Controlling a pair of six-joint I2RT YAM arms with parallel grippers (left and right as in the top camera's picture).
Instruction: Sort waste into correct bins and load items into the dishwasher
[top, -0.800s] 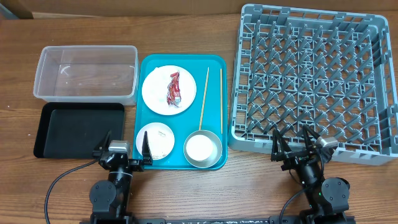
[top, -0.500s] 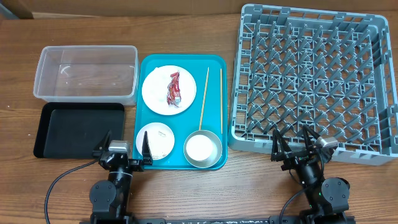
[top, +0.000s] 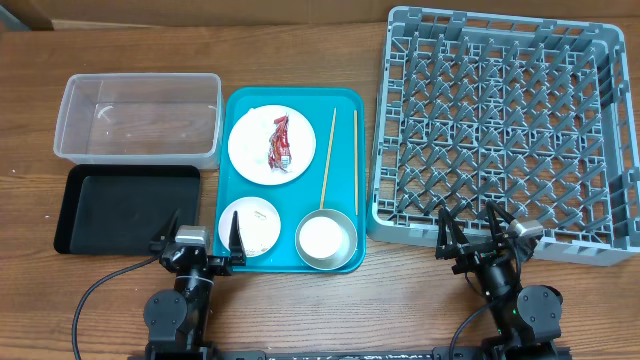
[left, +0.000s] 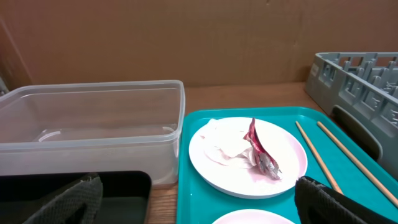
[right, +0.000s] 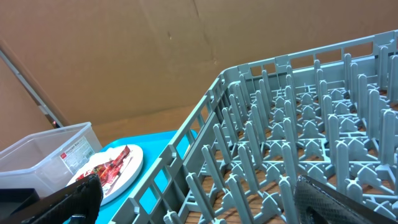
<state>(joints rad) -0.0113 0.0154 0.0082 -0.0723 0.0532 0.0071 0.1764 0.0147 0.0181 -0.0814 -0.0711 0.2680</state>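
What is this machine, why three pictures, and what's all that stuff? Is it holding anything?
It is a robot with two arms at a wooden table. Each arm ends in a two-finger pinching tool. One picture looks down from above: the left tool and right tool are both open, holding nothing. The other two come from cameras on the wrists, so the dark shapes in their bottom corners are the robot's own fingers. A teal tray carries a big plate with a red wrapper, a small plate, a bowl and two chopsticks. Left of it sit a clear tub and a black tray; to its right, a grey dish rack.
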